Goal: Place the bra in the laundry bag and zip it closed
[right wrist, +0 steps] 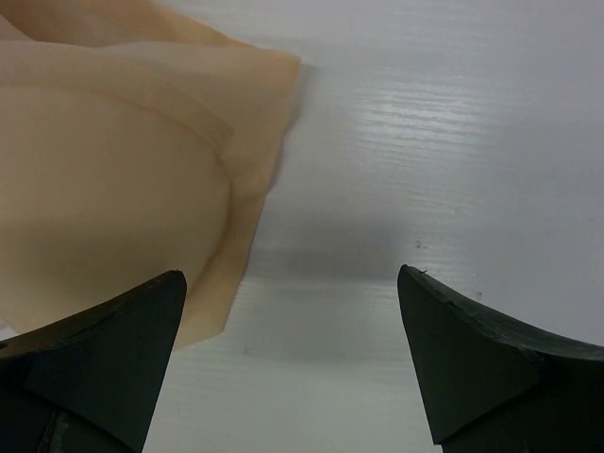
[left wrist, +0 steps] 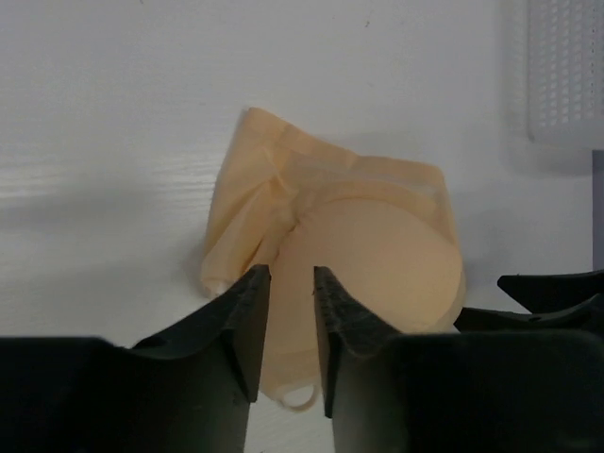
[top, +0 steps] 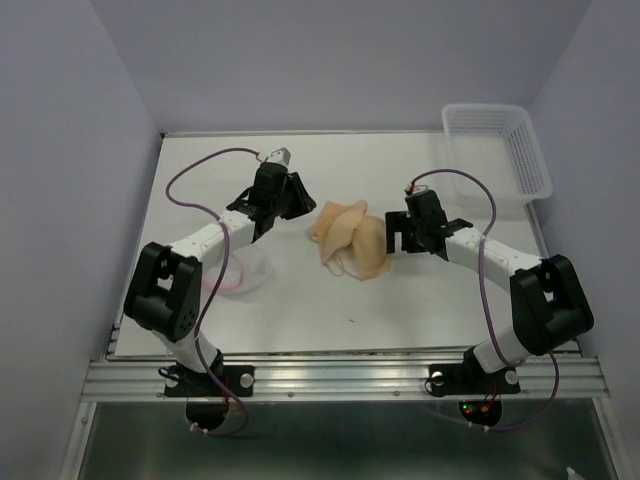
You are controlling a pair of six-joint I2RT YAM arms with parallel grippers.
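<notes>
Jaws of the left pincer stand narrowly apart at the near edge of the bra; whether they pinch fabric I cannot tell. The right pincer gapes wide, the bra just beside its left finger, lying on the table lengthwise between both pincers. The bag sits behind the left pincer, under its arm.

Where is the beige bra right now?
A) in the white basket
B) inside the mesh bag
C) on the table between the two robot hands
C: the bra lies on the table between the left hand and the right hand, outside the basket and the laundry bag.
</notes>
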